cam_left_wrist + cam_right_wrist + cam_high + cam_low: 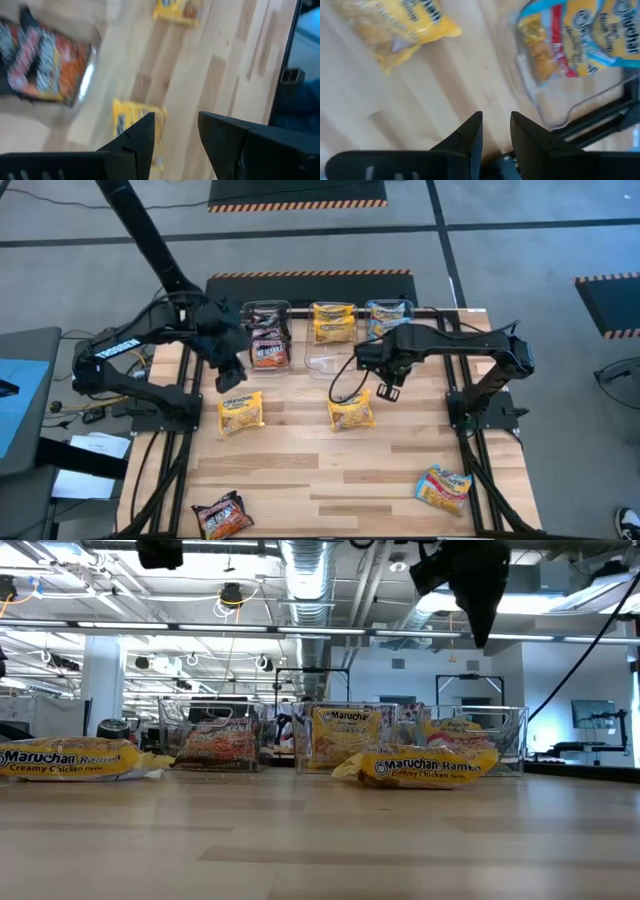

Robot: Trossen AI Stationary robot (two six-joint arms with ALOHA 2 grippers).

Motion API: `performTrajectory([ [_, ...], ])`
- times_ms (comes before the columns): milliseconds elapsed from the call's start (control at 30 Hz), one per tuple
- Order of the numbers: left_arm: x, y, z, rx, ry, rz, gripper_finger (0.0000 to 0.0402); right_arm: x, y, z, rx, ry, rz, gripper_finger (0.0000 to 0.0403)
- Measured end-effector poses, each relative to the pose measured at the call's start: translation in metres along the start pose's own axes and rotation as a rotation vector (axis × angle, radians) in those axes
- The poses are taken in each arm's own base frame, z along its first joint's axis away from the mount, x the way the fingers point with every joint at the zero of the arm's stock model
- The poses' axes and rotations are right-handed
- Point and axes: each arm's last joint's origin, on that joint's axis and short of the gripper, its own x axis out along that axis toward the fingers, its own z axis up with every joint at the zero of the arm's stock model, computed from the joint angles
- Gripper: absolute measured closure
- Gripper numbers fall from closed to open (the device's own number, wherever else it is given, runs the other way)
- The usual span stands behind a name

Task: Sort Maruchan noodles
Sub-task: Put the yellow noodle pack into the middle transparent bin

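Grey floor (520,240) crossed by dark lines, with orange-and-black hazard strips (300,205) at mat edges. Exposed silver ducting (310,570) overhead among ceiling lights (bright, industrial). White pillar (100,680) at left.

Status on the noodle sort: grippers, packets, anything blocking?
Left gripper open, empty, above the left yellow packet. Right gripper open, empty, near the middle yellow packet. Four packets loose on the table. Nothing blocking.

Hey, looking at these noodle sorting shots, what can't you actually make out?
- How many packets are stacked inside the left tub: high view, left gripper and arm overlap it.
- Loose blue packet and maroon packet: missing from the low view, outside its frame.
- Flavour print on the yellow packet: left wrist view, motion-blurred, partly behind a finger.
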Motion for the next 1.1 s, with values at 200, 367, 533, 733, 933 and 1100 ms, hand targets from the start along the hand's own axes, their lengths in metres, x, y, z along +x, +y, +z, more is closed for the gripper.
performTrajectory([
  [200,0.002,-0.01,-0.009,-0.042,0.077,0.0,0.0265,-0.01,0.01,-0.011,-0.039,-0.018,0.085,0.0279],
  [367,0.002,-0.013,-0.018,-0.07,0.161,0.051,0.0265,-0.021,0.014,-0.023,-0.072,-0.052,0.112,0.0279],
  [533,0.013,-0.013,-0.026,-0.112,0.24,0.083,0.0265,-0.033,0.017,-0.037,-0.107,-0.101,0.141,0.028],
  [733,0.036,-0.011,-0.038,-0.135,0.33,0.123,0.0265,-0.04,0.025,-0.048,-0.138,-0.127,0.152,0.028],
  [933,0.061,-0.009,-0.054,-0.143,0.43,0.15,0.0265,-0.042,0.036,-0.054,-0.184,-0.131,0.154,0.028],
  [1100,0.08,-0.008,-0.065,-0.155,0.479,0.158,0.0265,-0.044,0.044,-0.058,-0.216,-0.145,0.161,0.028],
])
